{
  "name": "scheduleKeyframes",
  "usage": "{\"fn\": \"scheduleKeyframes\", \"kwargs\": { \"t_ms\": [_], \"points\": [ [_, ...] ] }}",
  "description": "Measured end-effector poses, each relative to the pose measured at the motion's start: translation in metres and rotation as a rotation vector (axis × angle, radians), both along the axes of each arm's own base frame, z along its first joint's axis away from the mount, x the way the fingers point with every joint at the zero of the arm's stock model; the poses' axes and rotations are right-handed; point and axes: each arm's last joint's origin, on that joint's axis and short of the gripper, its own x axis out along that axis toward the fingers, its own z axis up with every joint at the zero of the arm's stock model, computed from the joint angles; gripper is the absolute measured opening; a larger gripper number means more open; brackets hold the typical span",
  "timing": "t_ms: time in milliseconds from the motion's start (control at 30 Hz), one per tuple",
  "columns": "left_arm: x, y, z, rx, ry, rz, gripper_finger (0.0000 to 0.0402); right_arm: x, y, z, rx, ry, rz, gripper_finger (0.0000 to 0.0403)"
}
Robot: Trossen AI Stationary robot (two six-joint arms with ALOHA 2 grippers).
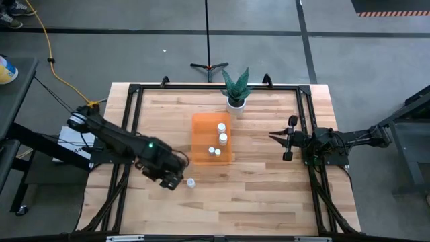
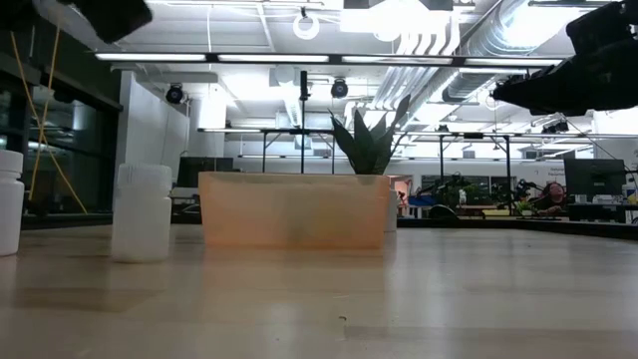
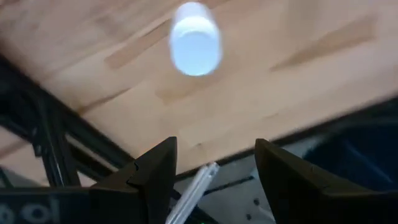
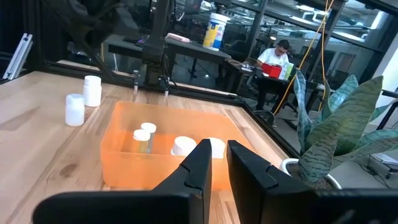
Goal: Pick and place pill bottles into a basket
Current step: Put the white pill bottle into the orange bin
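Nearest, left hand [image 3: 214, 180] spread wide and empty just short of a loose pill bottle [image 1: 191, 182] standing on the tabletop [image 1: 255, 195]; probably light, rigid and slick, best pinched across the body below the cap. Farther off, four bottles in the basket [image 1: 201, 138], right hand [image 4: 214, 165] nearly closed, empty. Second loose bottle [image 4: 92, 89] plain from the right wrist and the low view, hidden from above.

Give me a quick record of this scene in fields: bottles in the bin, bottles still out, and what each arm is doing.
bin: orange bin at table centre, in front of the plant pot
bottles in bin: four
bottles on table: two, left of the bin
left gripper: open, over the table beside one loose bottle, holding nothing
right gripper: right of the bin, fingers nearly together, holding nothing
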Motion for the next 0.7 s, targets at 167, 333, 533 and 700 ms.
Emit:
{"fn": "scheduleKeyframes", "kwargs": {
  "t_ms": [167,333,533,700],
  "points": [
    [0.005,-0.012,-0.015,0.211,-0.026,0.005,0.0248,0.000,0.000,0.000,0.001,0.001,0.001,0.0040],
    [0.006,-0.023,-0.026,0.271,-0.009,-0.034,0.0248,0.000,0.000,0.000,0.002,0.001,0.002,0.0035],
    [0.009,-0.034,-0.037,0.312,-0.028,-0.062,0.0248,0.000,0.000,0.000,0.002,0.001,0.001,0.0038],
    [0.012,-0.035,-0.045,0.339,-0.005,-0.102,0.0248,0.000,0.000,0.000,0.002,0.002,0.002,0.0042]
  ]
}}
